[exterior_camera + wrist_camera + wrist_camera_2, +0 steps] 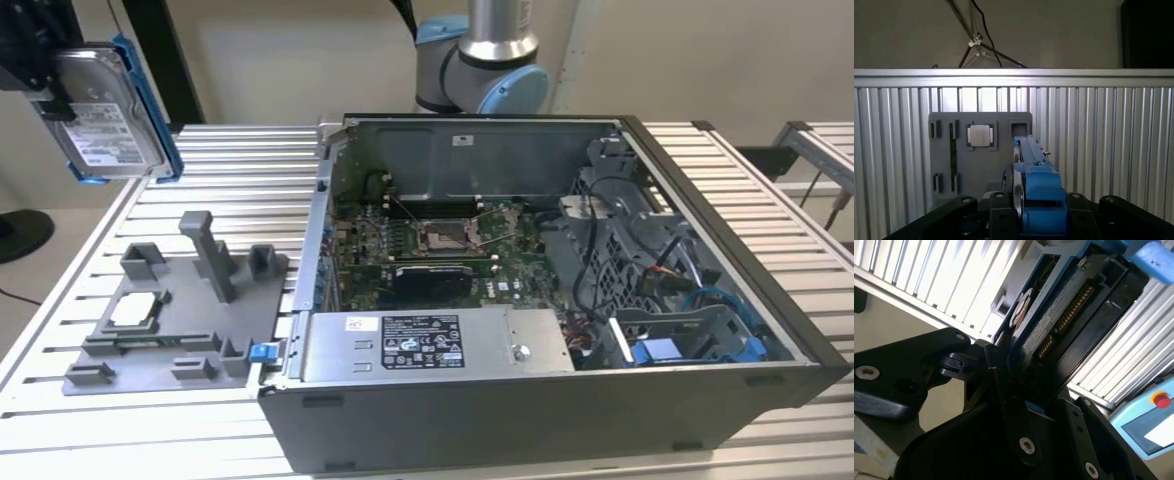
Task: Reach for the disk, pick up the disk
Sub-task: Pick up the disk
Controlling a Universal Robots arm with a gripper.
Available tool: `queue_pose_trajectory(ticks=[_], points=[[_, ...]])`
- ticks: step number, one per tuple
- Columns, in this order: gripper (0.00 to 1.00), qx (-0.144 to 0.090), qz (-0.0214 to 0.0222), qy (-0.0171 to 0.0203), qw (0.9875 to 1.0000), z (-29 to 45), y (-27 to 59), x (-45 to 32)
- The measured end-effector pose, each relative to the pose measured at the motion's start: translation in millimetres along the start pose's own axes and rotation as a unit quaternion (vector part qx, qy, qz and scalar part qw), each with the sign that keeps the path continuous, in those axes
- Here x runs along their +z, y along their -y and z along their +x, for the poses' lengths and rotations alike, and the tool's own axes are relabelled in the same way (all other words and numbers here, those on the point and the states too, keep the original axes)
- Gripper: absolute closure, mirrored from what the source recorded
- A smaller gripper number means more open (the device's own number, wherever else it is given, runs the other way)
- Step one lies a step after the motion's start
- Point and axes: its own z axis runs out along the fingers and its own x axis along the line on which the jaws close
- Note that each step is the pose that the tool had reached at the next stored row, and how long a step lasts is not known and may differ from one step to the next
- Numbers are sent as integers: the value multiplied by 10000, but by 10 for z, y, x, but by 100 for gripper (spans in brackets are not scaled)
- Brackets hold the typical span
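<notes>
Hand (54, 100) pinching disk (110, 118) on edge, aloft at 10 o'clock of open case (534, 400), over desk (240, 160) and grey fixture (160, 330). Judgement: pick-up looks complete. Grip must be firm and centred, disk upright, clear of fixture posts.

light: bright, even | glare: table slats (961, 285) washed out | claw (1016, 375): shadowed
</notes>
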Motion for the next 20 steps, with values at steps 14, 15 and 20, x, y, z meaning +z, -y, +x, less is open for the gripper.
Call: queue_pose_trajectory(ticks=[14, 15, 20], points=[[100, 0, 0, 0, 10000, -10, 2, -247], [100, 0, 0, 0, 10000, -11, 2, -259], [100, 0, 0, 0, 10000, -13, 2, -315]])
